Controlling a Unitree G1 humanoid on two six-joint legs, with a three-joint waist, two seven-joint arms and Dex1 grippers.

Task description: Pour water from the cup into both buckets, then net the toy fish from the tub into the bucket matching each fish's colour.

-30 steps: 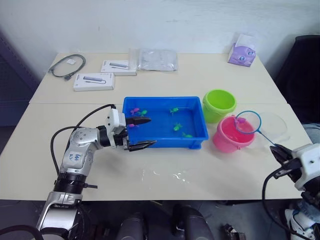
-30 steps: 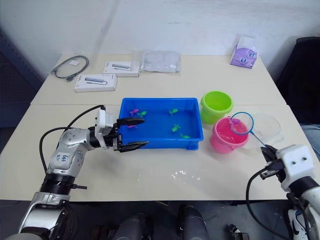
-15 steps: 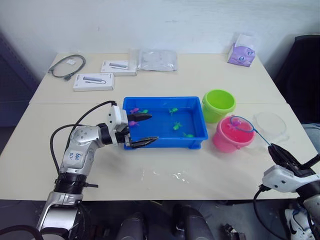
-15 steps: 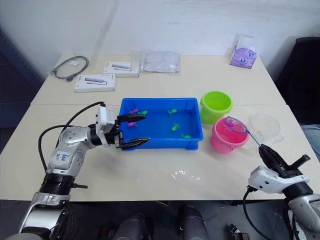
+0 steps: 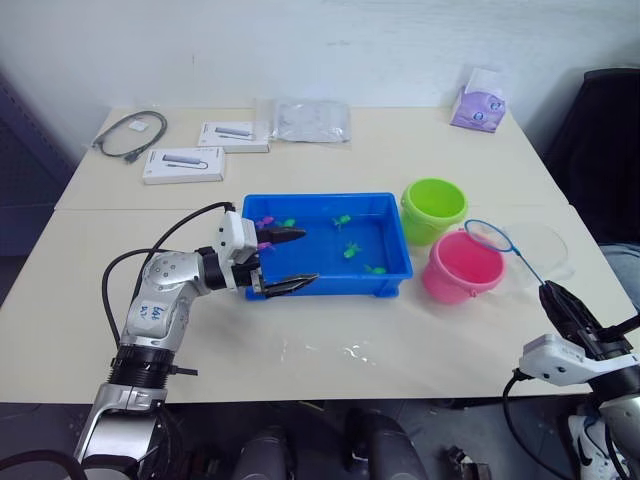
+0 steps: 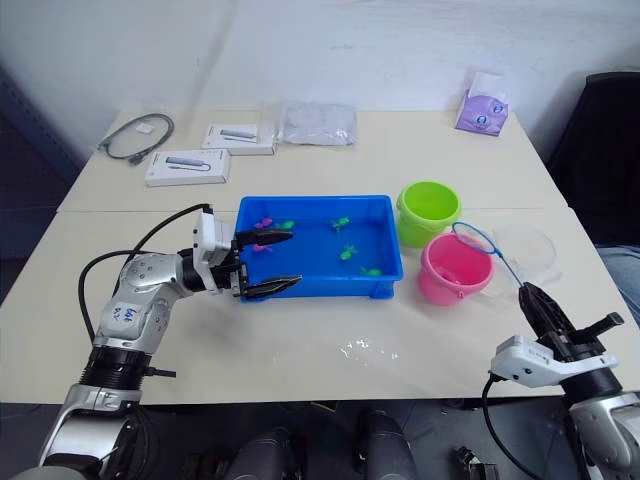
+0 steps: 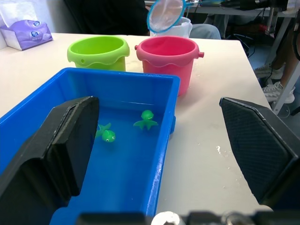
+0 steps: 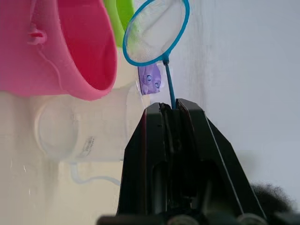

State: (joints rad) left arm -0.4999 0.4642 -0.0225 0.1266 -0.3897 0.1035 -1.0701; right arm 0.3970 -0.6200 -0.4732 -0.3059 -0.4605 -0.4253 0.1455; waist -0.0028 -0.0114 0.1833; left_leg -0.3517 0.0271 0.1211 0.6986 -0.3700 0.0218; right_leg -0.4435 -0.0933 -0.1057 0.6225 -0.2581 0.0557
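Net [image 5: 487, 234]: blue-rimmed hoop held in the air just over the far-right rim of the pink bucket [image 5: 460, 270], its thin blue stick running down into the right pincer [image 5: 556, 299], which is closed tight on the stick's end. Judged light and whippy, with soft mesh that should sag under a wet fish; gripped this far out the hoop will likely wobble, though the stick is the only sensible place to hold. Toy fish [image 5: 347, 249] look tiny and slick, some green, some magenta, most lying in the blue tub [image 5: 395, 271] mid-bench, one magenta one in the pink bucket. Green bucket [image 5: 437, 208] stands just behind the pink one; clear cup [image 5: 541, 246] sits beside the pink bucket on the right. Left pincer [image 5: 285, 262] is spread wide and empty, straddling the tub's near-left corner. Left wrist view gives two green fish close up on the tub floor; right wrist view gives the shut grip on the stick and the mesh looking empty.
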